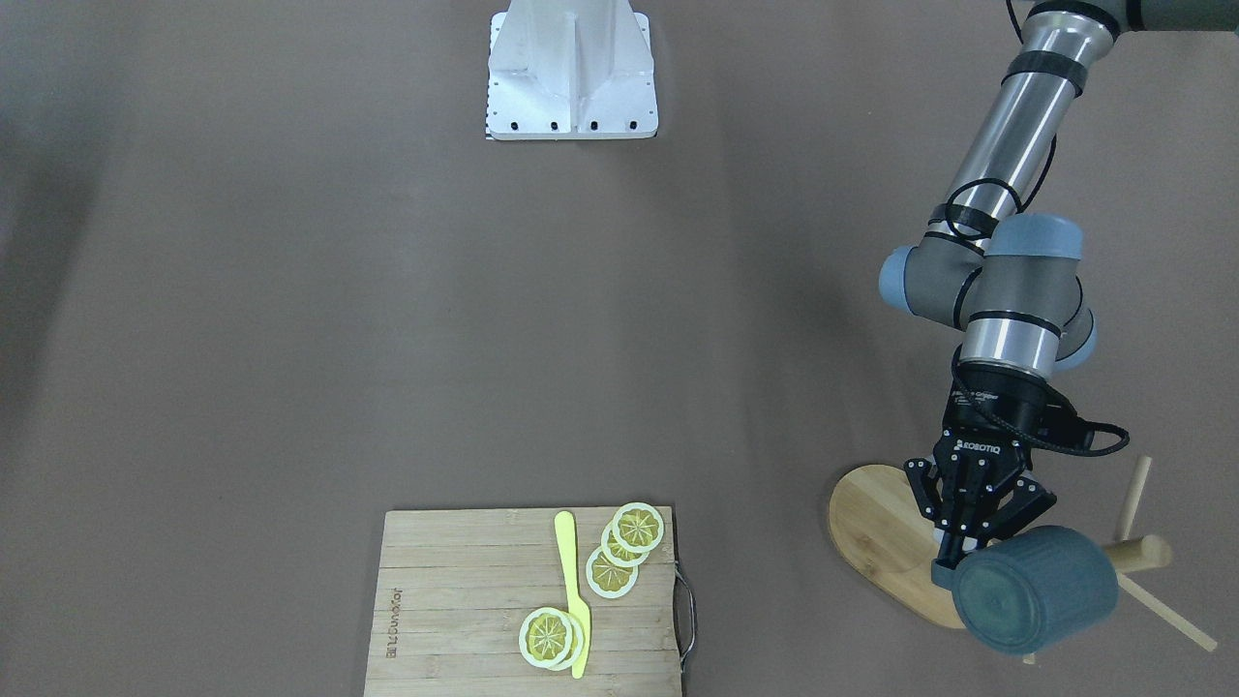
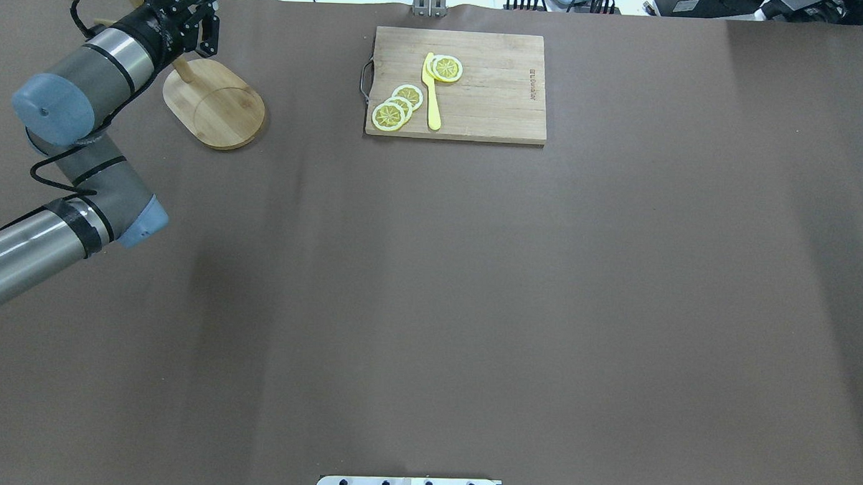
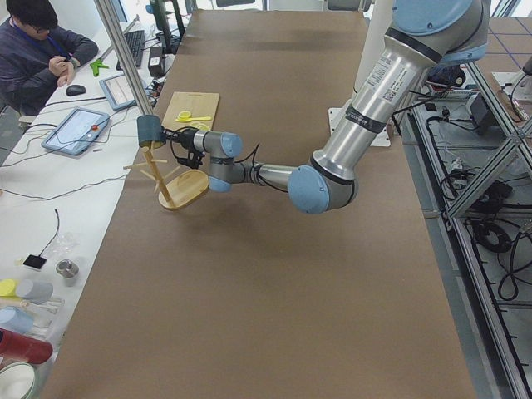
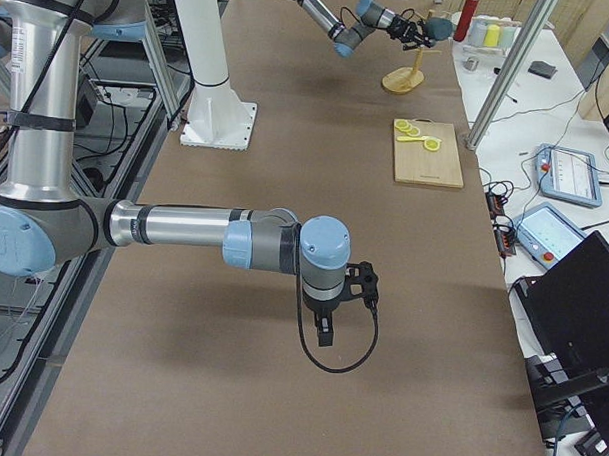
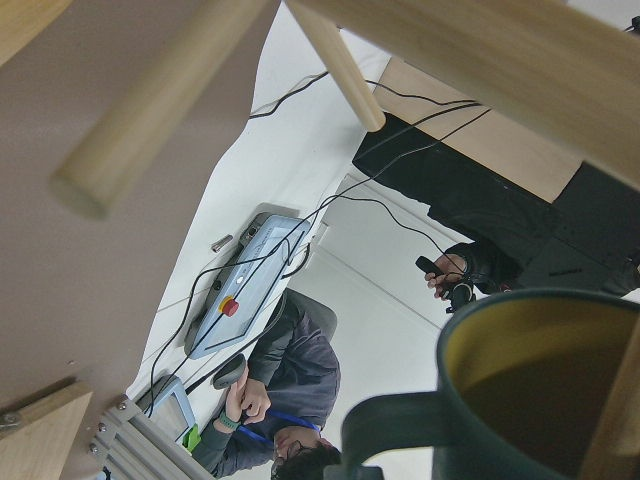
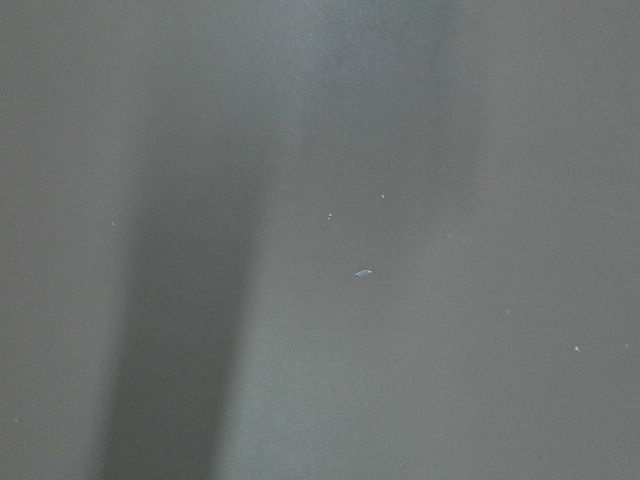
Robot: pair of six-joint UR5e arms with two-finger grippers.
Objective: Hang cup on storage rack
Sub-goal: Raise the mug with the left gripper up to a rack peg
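Dark blue-grey cylindrical mug [image 1: 1036, 589] with mustard-yellow inside hangs sideways near the upper pegs of the light wooden mug tree [image 1: 871, 523], left pincer [image 1: 953, 563] closed on it; judged rigid, weighty, chip-prone, held by the handle loop.

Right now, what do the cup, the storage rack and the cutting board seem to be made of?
The cup looks like ceramic, perhaps matte-glazed: ribbed blue-grey outside, mustard-yellow inside. The storage rack seems bamboo or light wood: grain lines on the oval base, plain dowel pegs. The cutting board looks like bamboo too: pale glued strips with a burnt-in mark.
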